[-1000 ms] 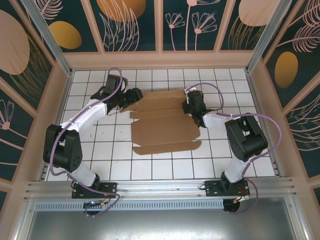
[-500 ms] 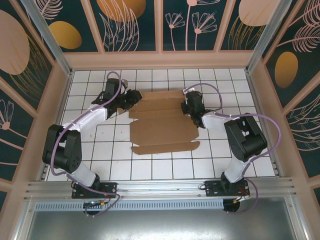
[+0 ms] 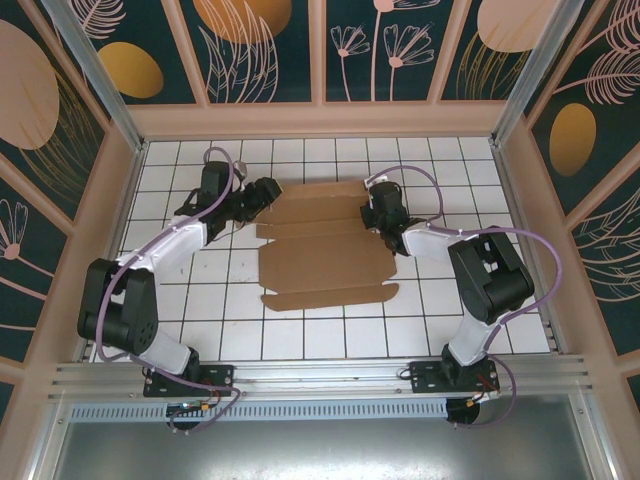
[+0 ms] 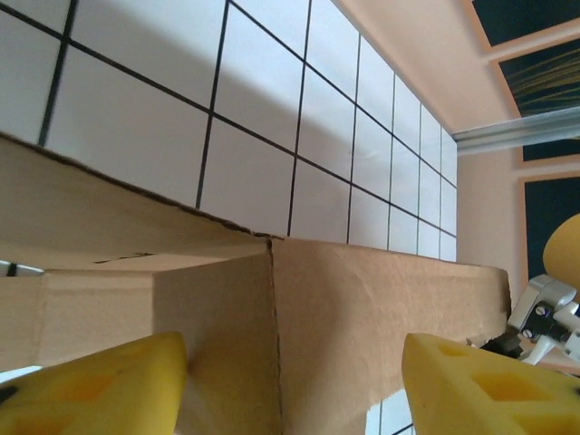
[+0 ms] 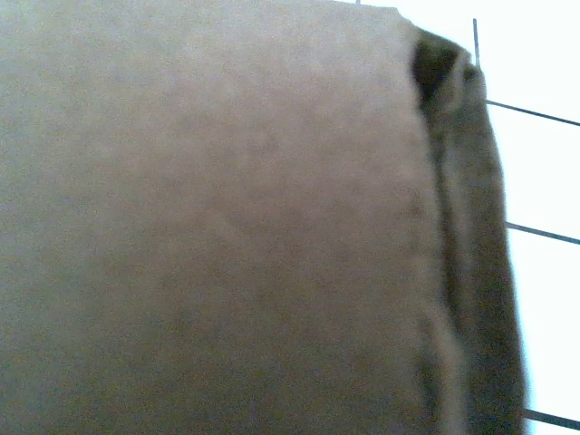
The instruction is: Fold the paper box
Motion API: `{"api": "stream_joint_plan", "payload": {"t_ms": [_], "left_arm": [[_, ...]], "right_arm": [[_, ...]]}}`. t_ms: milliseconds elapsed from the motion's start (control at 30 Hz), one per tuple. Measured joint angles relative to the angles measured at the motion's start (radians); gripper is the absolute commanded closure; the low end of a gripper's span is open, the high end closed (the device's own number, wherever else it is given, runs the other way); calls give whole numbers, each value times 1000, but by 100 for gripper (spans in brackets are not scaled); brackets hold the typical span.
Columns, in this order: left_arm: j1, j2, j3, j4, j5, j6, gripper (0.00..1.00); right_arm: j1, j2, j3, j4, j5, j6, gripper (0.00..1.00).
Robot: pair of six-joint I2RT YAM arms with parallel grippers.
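The paper box (image 3: 325, 260) is a flat brown die-cut sheet in the middle of the table, with its far flaps partly folded over. My left gripper (image 3: 268, 193) is at the left end of those far flaps. Its yellow pads (image 4: 91, 390) stand wide apart, so the left gripper (image 4: 294, 390) is open. A creased cardboard flap (image 4: 362, 317) lies just beyond the tips and is not pinched. My right gripper (image 3: 374, 212) rests at the right end of the far flaps. Blurred cardboard (image 5: 227, 227) close to the right wrist camera hides its fingers.
The table (image 3: 200, 320) is white tile with black grid lines, boxed in by beige walls on three sides. An aluminium rail (image 3: 320, 375) runs along the near edge above both arm bases. Bare tiles lie in front of the sheet.
The left arm has swung slightly farther back and left. Its gripper stands open now, as it did a second ago. The sheet has slid a little to the left. The right arm has not moved.
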Motion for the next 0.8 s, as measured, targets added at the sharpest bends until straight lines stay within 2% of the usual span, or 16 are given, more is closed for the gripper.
{"api": "stream_joint_plan", "payload": {"t_ms": [100, 267, 333, 800], "left_arm": [[4, -66, 0, -63, -52, 45, 40], [24, -172, -17, -108, -137, 99, 70], [30, -182, -37, -112, -160, 114, 76], [32, 70, -82, -87, -203, 97, 78]], "right_arm": [[-1, 0, 9, -18, 0, 2, 100], [-1, 0, 14, -31, -1, 4, 100], [-2, 0, 15, -36, -4, 5, 100], [-2, 0, 18, -38, -19, 7, 100]]}}
